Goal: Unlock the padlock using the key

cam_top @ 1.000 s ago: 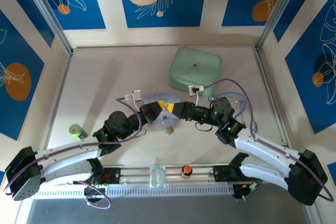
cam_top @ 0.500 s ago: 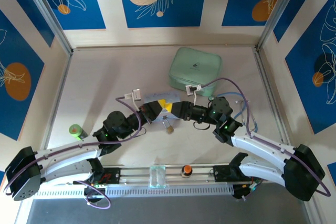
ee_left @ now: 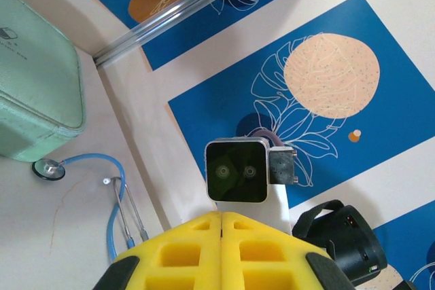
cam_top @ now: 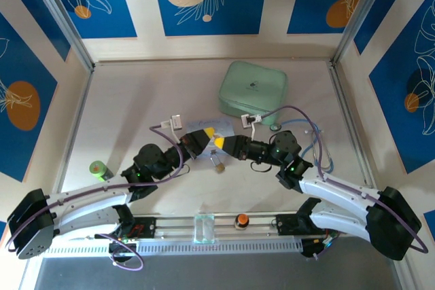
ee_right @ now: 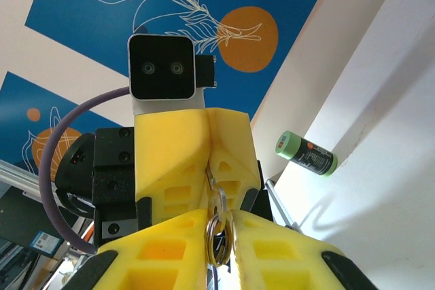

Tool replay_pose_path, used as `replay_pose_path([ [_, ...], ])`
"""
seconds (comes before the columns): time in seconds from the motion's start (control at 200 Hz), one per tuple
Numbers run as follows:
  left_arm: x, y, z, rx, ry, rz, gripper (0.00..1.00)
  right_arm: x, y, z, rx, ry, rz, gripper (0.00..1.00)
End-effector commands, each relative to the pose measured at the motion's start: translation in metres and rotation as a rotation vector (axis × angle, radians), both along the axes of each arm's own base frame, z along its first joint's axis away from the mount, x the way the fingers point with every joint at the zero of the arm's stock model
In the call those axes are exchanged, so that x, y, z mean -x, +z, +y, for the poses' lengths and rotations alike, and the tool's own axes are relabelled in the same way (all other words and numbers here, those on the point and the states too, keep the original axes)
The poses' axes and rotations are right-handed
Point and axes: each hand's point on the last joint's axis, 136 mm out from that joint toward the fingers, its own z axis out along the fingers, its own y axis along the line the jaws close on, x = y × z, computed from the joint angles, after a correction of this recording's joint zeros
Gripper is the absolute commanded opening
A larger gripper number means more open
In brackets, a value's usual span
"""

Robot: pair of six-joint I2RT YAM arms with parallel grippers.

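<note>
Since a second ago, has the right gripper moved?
Yes. The right gripper has slid slightly away from the mint-green case.

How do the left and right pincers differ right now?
The left pincer has yellow fingers meeting flush, leaving just a seam; the right pincer has its fingers a slit apart. The left wrist view shows nothing in the left pincer's seam; silver rings sit in the right pincer's slit, grip uncertain. The left pincer reaches in from the left, the right pincer from the right. Shared: yellow fingers, meeting tip to tip.
</note>
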Motion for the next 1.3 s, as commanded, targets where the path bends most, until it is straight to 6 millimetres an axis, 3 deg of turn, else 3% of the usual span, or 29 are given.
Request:
replay_pose_path([
  [0.0, -0.002, 0.01, 0.004, 0.037, 0.014, -0.011, 0.0, -0.003, 0.007, -0.008, -0.029, -0.045, -0.027, 0.18],
  [0.37, -0.003, 0.006, -0.001, 0.033, 0.001, 0.0, 0.0, -0.005, 0.012, -0.01, -0.045, -0.057, -0.042, 0.28],
  [0.54, -0.004, 0.004, -0.001, 0.03, 0.005, 0.005, 0.0, -0.004, 0.013, -0.009, -0.036, -0.047, -0.045, 0.2],
  [0.865, -0.004, -0.002, -0.004, 0.017, -0.007, 0.028, 0.0, -0.008, 0.013, -0.01, -0.035, -0.062, -0.051, 0.19],
  [1.031, -0.003, -0.002, -0.005, 0.01, -0.014, 0.02, 0.0, -0.006, 0.013, -0.006, -0.034, -0.04, -0.042, 0.04],
  [1.271, -0.005, -0.011, -0.002, -0.014, 0.004, 0.046, 0.0, -0.005, 0.012, -0.013, -0.028, -0.068, -0.049, 0.0],
  [1.291, -0.005, -0.012, -0.001, -0.018, 0.009, 0.046, 0.1, -0.005, 0.011, -0.013, -0.024, -0.066, -0.047, 0.0],
])
